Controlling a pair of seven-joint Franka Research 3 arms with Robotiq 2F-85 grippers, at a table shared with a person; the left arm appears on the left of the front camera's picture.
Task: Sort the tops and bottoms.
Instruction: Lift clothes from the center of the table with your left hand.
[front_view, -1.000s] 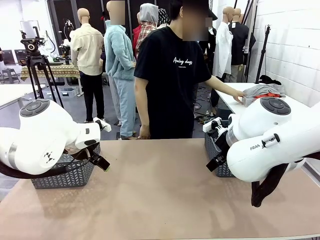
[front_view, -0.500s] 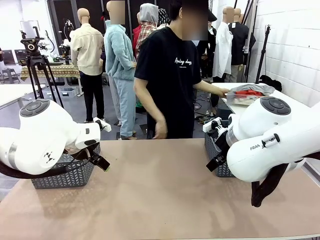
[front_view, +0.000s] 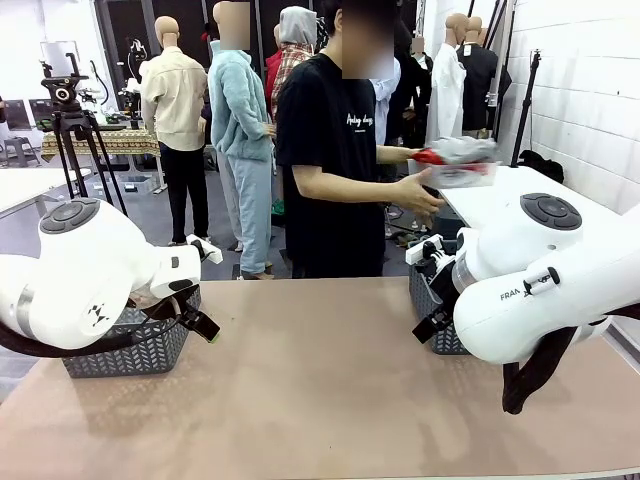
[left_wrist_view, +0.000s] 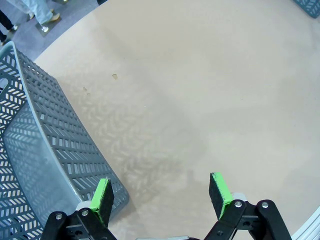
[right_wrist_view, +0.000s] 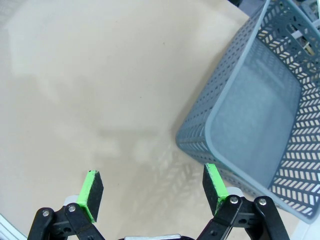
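Grey plastic mesh on my far left: the left basket (left_wrist_view: 50, 140) sits just beside my left gripper (left_wrist_view: 160, 192), whose green pads stand wide apart over bare tabletop with nothing between them. Across the middle, the tan table (front_view: 320, 380) carries no garment yet. Now the change: a second ago the person was reaching over to the side table at the back right. They have since lifted the pale tray (front_view: 468, 178) off it and turned side-on to face it, one hand (front_view: 415, 195) under it. The pile of clothes (front_view: 462, 150) rides on top with an orange-red piece (front_view: 430, 157) poking out at its edge; the rest is too blurred to tell apart. So the sorting stock is in the air beyond my table's far edge — out of reach, I'd say. My right gripper (right_wrist_view: 150, 185) is spread just as wide and empty, hovering near the right basket (right_wrist_view: 260, 125). My read: I wait until that pile lands.
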